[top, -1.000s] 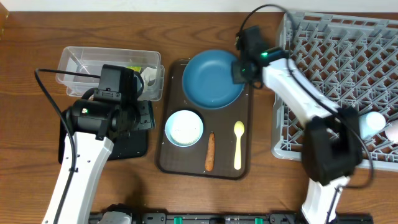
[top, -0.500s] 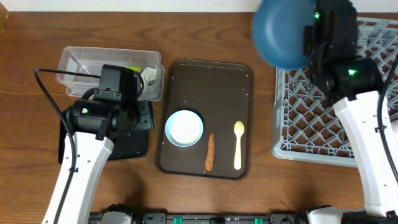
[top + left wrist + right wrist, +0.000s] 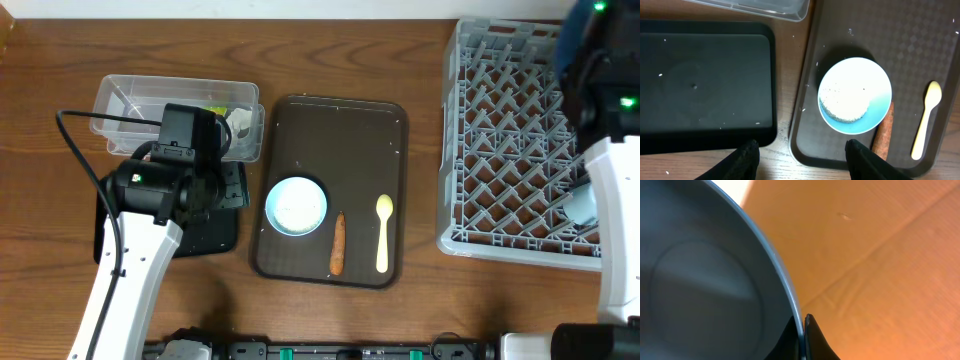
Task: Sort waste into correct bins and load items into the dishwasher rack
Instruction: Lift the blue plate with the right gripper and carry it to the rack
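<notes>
Right pincer grips the dark blue plate by its rim, above the far right corner of the dishwasher rack; left pincer hangs released, nearer the bowl.

Brown wooden table, black tray left of the left gripper, serving tray right, clear tub ahead, grey rack far right, white specks between trays, maybe rice.

The left arm stretches beside the brown serving tray, its left gripper facing down, jaws apart, over the tray's left rim. Well to the tray's right, the right arm holds its right gripper pinched on the dark blue plate rim.
</notes>
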Available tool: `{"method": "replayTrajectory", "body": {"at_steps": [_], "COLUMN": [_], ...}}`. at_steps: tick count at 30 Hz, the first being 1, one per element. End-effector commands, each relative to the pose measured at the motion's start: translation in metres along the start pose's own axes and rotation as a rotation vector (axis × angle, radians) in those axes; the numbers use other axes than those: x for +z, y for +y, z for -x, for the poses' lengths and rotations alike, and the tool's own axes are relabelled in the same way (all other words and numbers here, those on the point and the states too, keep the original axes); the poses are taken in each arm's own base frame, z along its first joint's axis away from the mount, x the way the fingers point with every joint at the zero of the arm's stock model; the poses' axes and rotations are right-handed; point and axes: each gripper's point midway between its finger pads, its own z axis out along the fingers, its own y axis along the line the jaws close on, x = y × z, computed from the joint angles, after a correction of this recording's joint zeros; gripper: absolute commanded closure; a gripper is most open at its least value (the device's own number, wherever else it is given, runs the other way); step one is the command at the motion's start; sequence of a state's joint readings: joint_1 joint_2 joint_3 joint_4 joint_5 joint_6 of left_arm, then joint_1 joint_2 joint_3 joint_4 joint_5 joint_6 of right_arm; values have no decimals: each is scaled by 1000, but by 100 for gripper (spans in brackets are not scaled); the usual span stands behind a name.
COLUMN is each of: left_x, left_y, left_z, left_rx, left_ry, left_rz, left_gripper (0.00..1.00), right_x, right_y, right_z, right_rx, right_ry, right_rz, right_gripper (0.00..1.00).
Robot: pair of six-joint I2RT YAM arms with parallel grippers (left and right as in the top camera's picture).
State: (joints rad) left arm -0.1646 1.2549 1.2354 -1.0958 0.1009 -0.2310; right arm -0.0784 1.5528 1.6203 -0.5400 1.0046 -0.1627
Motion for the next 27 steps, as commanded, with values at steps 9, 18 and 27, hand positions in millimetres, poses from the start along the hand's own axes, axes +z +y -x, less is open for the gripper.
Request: {"method": "replayTrajectory", "body": {"at_steps": [9,18,27], "left_x": [3,3,3], "left_y": [3,4,3], "left_z": [-1,-2,-1], "left_rx": [9,9,6], "left_ry": [10,10,10], "left_rz": [16,16,16], "left_gripper": [42,42,42], "right_x": [73,119,162], "right_y": [-37,-28,0], "right_z": [-30,-31,-60], "right_rx": [-69,-250,-491], "right_ry": [123,139,202], "right_rz": [-241,-362,-312], "right_gripper": [99,99,99]}}
